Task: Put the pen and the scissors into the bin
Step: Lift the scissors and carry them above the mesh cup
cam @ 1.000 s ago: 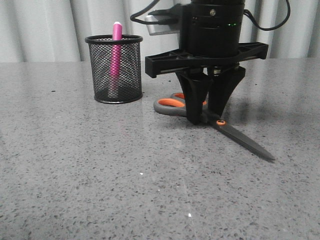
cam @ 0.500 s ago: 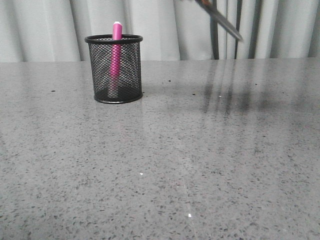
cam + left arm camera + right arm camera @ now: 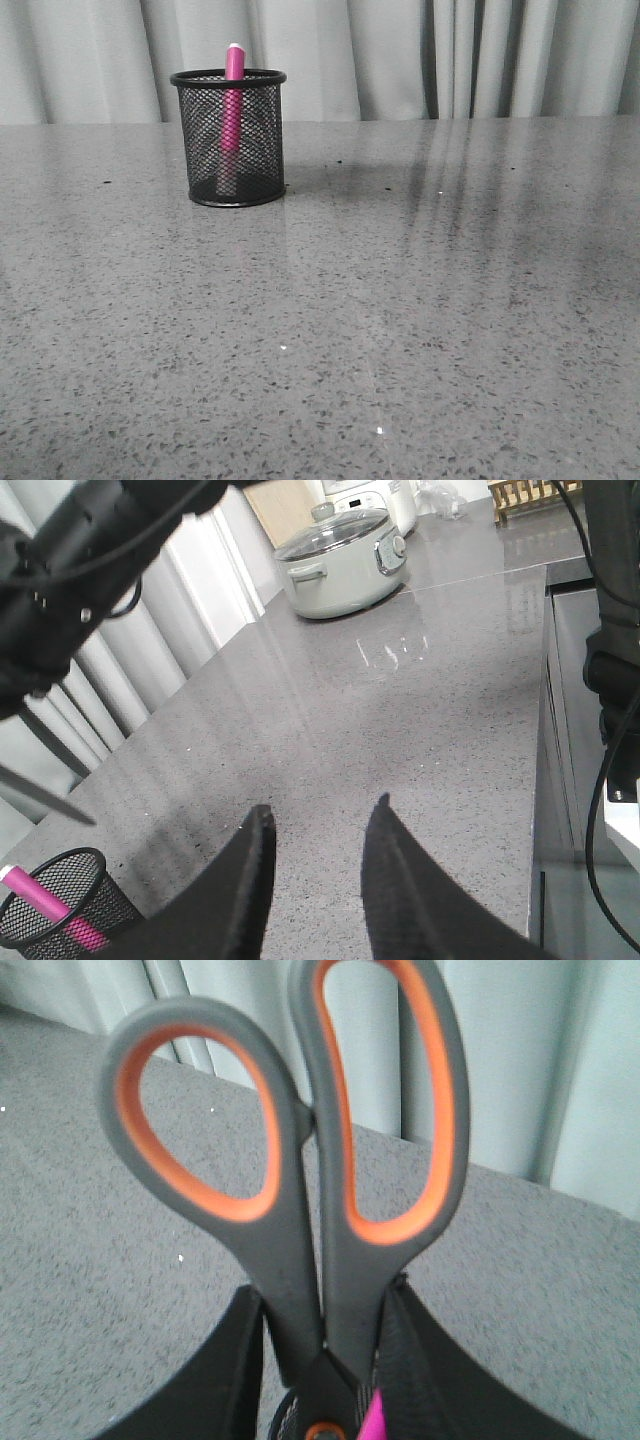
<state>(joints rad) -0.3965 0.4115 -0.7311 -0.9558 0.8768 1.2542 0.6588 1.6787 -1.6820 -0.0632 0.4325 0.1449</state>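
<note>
You are holding the large scissors with grey handles lined in orange in the right gripper; its jaws are closing tight on the shank just below the loops, near the orange pivot screw, handles up and blades down. The right arm is out of the front view, so the scissors are hanging somewhere above what that camera takes in. In the left wrist view a dark blade tip is showing above and beside the cup.

The small black wire-mesh cylindrical bin is standing upright on the speckled grey stone surface, left of centre and near the back curtain. The slim magenta-pink pen is already standing inside it, its white tip poking above the rim.

The left gripper is hovering with jaws parted a moderate gap, holding nothing.

Handling, as a judgement: the scissors are stiff and fairly heavy, with smooth handles, so they could swing or slip in a narrow pinch. The grip near the pivot looks sound. The cup is likely light and could tip if the blades catch its rim or shove the pen.

Room: the surface around the cup is open on all sides; the curtain is close behind. You are best coming in from straight overhead.
</note>
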